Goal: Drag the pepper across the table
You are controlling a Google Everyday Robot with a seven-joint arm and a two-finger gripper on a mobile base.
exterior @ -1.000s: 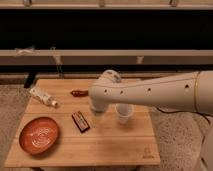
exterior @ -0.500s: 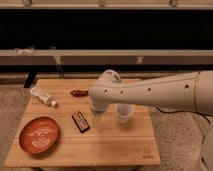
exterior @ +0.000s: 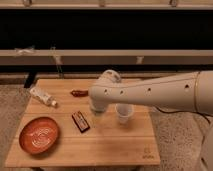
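The pepper (exterior: 78,93) is a slim dark red-brown item lying on the far middle of the light wooden table (exterior: 110,145). My white arm reaches in from the right. Its bulky wrist covers the table just right of the pepper. The gripper (exterior: 97,107) hangs below that wrist, close to the pepper's right end and mostly hidden by the arm.
An orange-red bowl (exterior: 39,134) sits at the front left. A dark bar with a reddish edge (exterior: 80,121) lies in the middle. A white tube (exterior: 42,96) lies at the far left. A clear cup (exterior: 123,113) stands under the arm. A dark logo (exterior: 147,155) marks the front right corner.
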